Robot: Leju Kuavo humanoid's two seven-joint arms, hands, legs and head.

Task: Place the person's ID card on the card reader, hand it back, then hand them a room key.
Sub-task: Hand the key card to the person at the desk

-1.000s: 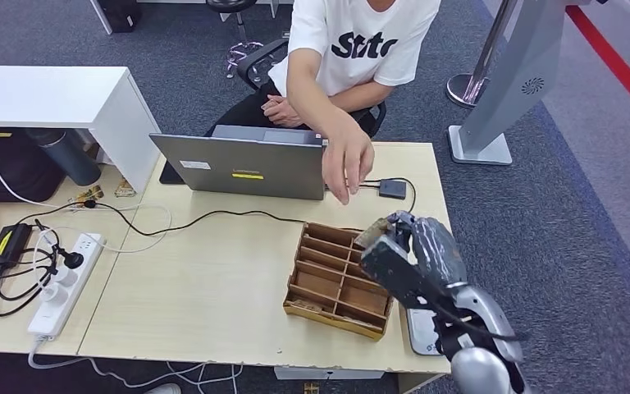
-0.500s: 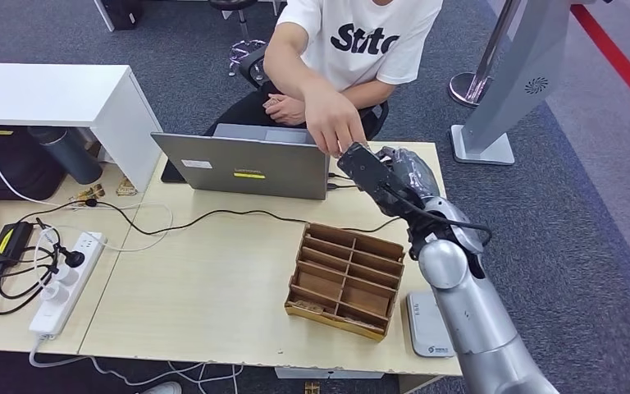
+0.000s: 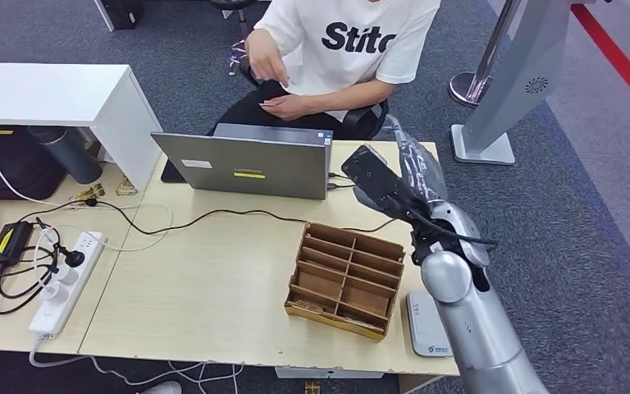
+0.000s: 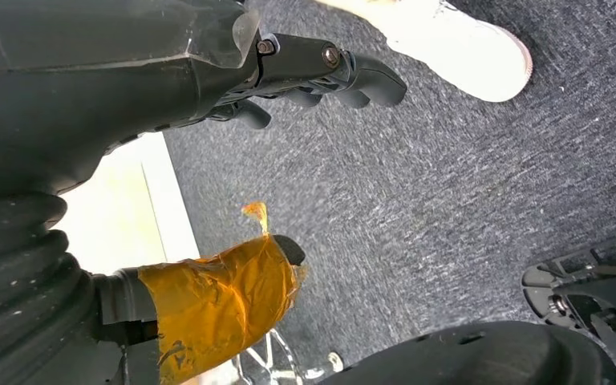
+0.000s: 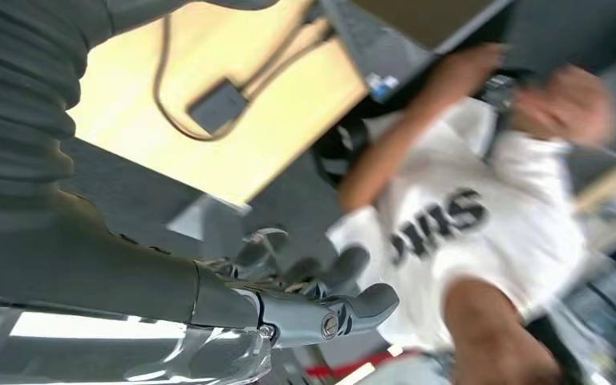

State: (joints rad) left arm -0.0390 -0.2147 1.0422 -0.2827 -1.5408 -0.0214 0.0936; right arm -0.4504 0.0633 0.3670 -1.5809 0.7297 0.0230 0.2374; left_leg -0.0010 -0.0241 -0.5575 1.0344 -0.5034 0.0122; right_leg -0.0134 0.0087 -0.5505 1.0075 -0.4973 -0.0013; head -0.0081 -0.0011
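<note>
My right hand (image 3: 394,176) is raised over the table's far right, just past the laptop's right end, palm toward the seated person. Its fingers (image 5: 321,309) are spread in the right wrist view with nothing between them. The person (image 3: 353,49) in a white T-shirt has one hand (image 3: 267,61) lifted near the chest; I cannot tell whether it holds a card. The white card reader (image 3: 425,324) lies at the table's front right corner beside my arm. My left hand (image 4: 208,72) hangs over the carpet, fingers apart, empty.
A wooden divider tray (image 3: 340,246) sits right of the table's middle. An open grey laptop (image 3: 246,168) stands at the back with a cable to a small black box (image 5: 218,107). A power strip (image 3: 66,283) lies at the left. A grey stand (image 3: 500,82) rises at the right.
My right hand rose from above the tray to the laptop's right end. The person's hand met it there, then drew back up to the chest.
</note>
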